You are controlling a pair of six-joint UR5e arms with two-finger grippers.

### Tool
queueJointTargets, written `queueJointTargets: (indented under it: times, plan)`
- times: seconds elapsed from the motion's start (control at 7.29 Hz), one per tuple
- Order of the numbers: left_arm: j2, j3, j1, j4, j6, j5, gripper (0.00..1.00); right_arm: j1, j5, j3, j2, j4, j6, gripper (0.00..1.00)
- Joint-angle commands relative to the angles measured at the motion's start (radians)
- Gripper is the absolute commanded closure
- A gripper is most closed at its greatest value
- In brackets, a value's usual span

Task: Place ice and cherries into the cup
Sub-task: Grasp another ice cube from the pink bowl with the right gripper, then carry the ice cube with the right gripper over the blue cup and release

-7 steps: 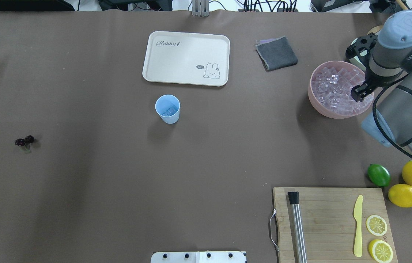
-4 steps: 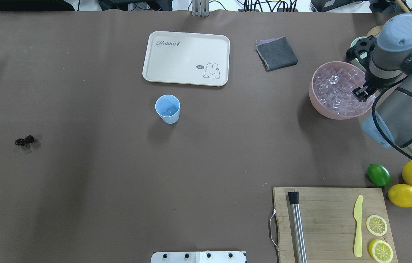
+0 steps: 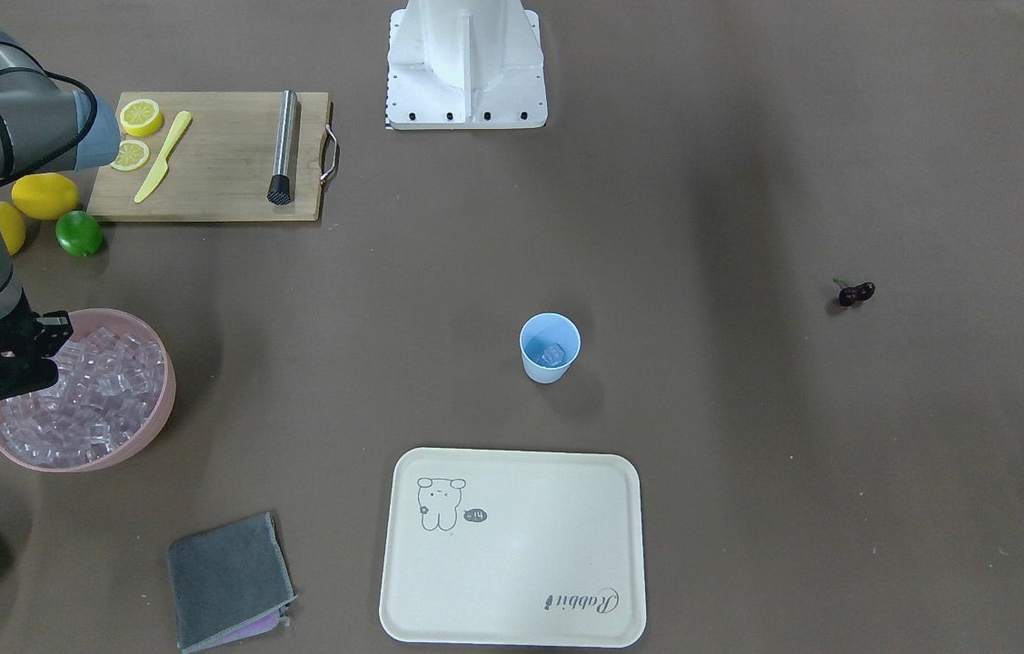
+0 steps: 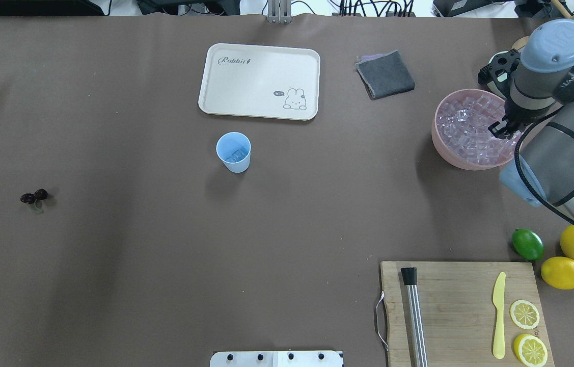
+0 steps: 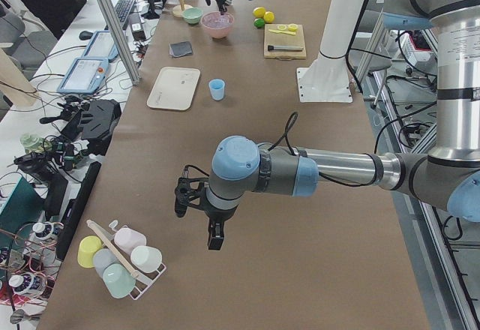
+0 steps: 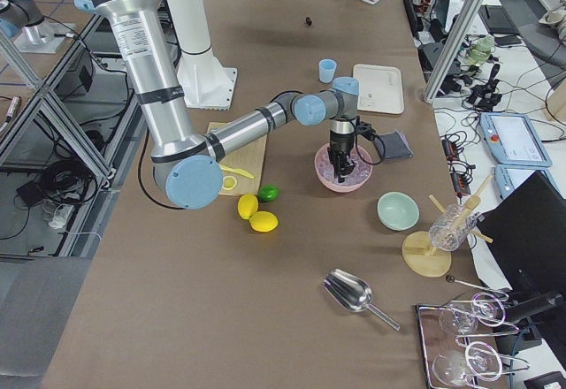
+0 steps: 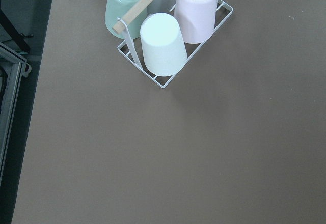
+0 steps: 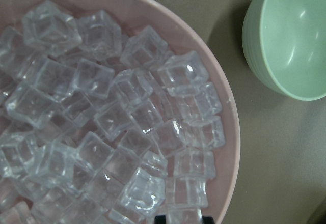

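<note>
Pink bowl (image 4: 442, 151) rim, right hand (image 4: 501, 130) just inside

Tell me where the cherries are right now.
In the overhead view the cherries lie on the brown table at the far left, the robot's left side, well left of the light blue cup.

Both the right arm (image 4: 567, 148) and the left arm (image 5: 337, 169) are being shown as silver-grey tubes capped in light blue, each trailed by a black cable. Black screws are being shown along the white base's (image 3: 466, 82) edge.
</note>
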State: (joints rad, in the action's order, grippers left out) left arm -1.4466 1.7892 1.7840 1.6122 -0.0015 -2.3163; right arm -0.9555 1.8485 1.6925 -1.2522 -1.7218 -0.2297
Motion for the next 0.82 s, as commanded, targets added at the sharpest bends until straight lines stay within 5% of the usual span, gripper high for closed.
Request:
queueJointTargets:
  times: [0.0, 0.27, 0.69]
  plan:
    - [0.000, -0.002, 0.000, 0.000, 0.000, 0.000, 0.02, -0.020, 0.018, 0.001, 0.051, -0.019, 0.003, 0.78]
    - [0.000, -0.002, 0.000, 0.000, 0.000, 0.000, 0.02, -0.020, 0.113, 0.013, 0.229, -0.169, -0.066, 0.78]
    - [-0.008, -0.007, 0.000, -0.002, -0.002, 0.002, 0.02, 0.183, 0.107, -0.068, 0.501, -0.187, -0.539, 0.79]
